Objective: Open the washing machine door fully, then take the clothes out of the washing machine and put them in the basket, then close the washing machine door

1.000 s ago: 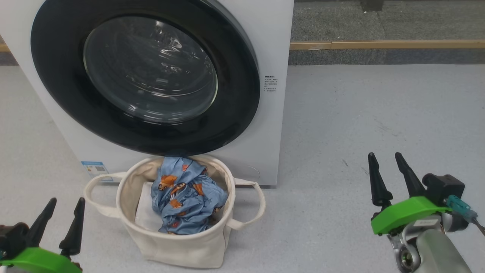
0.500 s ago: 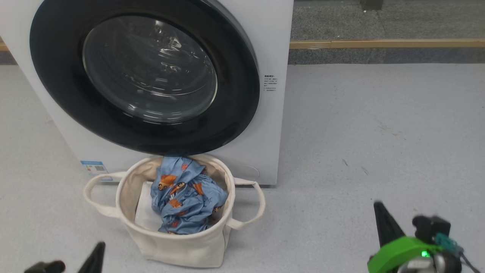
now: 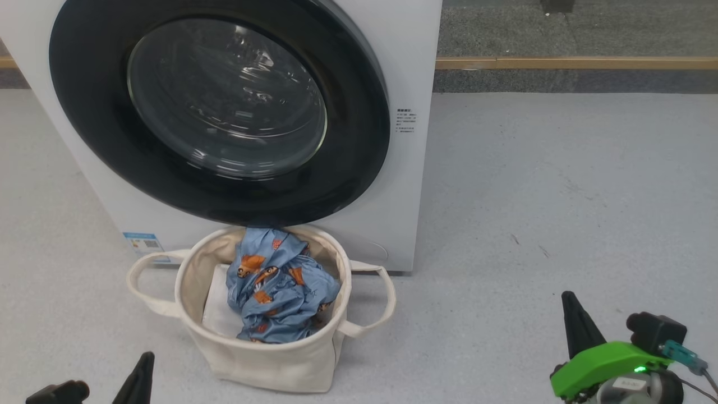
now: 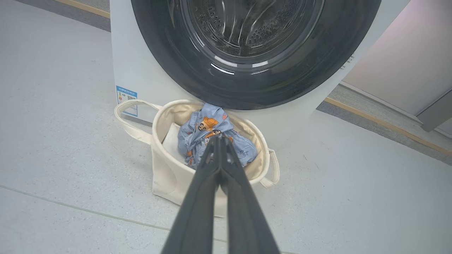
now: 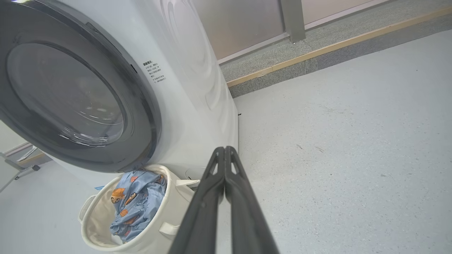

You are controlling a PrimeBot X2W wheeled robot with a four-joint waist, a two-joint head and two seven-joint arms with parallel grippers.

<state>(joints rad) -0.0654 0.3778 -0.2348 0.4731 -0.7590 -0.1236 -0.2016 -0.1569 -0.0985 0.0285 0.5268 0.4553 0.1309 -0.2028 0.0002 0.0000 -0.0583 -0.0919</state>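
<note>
Lying crumpled in the basket (image 3: 263, 365), the clothes (image 3: 280, 297) are a soft blue bundle printed with small orange and brown figures. One fold rises above the rim at the back, just under the washing machine door (image 3: 224, 101), and a plain white sheet (image 3: 216, 311) lies beside them on the left. The cream canvas basket stands on the grey floor (image 3: 561, 179) right against the front of the washing machine (image 3: 409, 185), its two loop handles sticking out to the sides. The door, with its wide glossy black rim and bulging glass centre, sits flat against the white front. The left gripper (image 4: 219, 139) has its two dark fingers pressed together with nothing between them; in the head view it is low and apart from the basket. The right gripper (image 5: 224, 150) is likewise clenched and empty, over bare floor well to the basket's right.
</note>
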